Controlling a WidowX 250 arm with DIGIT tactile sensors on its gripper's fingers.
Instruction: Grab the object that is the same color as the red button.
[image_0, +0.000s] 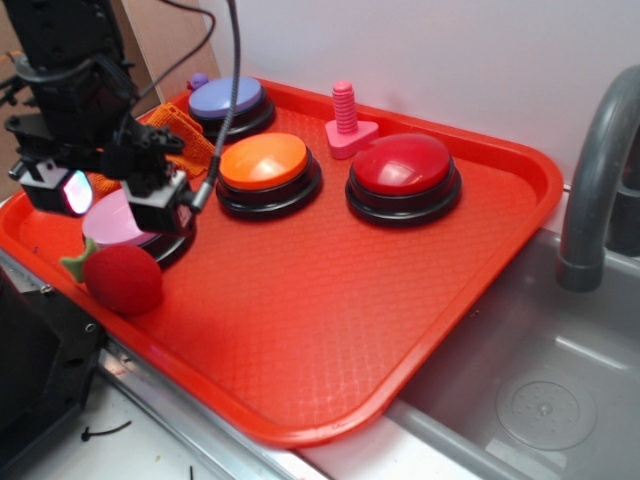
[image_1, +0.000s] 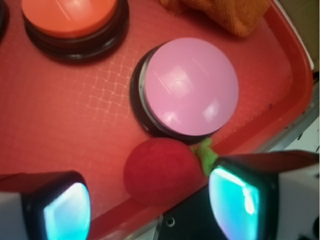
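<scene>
The fuzzy red toy strawberry (image_0: 122, 279) with a green leafy tip lies at the tray's front left edge, next to the pink button (image_0: 125, 222). In the wrist view the strawberry (image_1: 159, 170) sits between and below my fingers, touching neither. My gripper (image_0: 112, 195) hovers open above the pink button, a little behind the strawberry; it also shows in the wrist view (image_1: 150, 210). The glossy red dome button (image_0: 403, 175) on its black base stands at the tray's back right.
The red tray (image_0: 350, 330) also holds an orange button (image_0: 266, 170), a purple button (image_0: 228, 103), a pink bolt toy (image_0: 346, 122) and an orange cloth (image_0: 185, 140). A sink (image_0: 540, 390) and grey faucet (image_0: 595, 190) lie to the right.
</scene>
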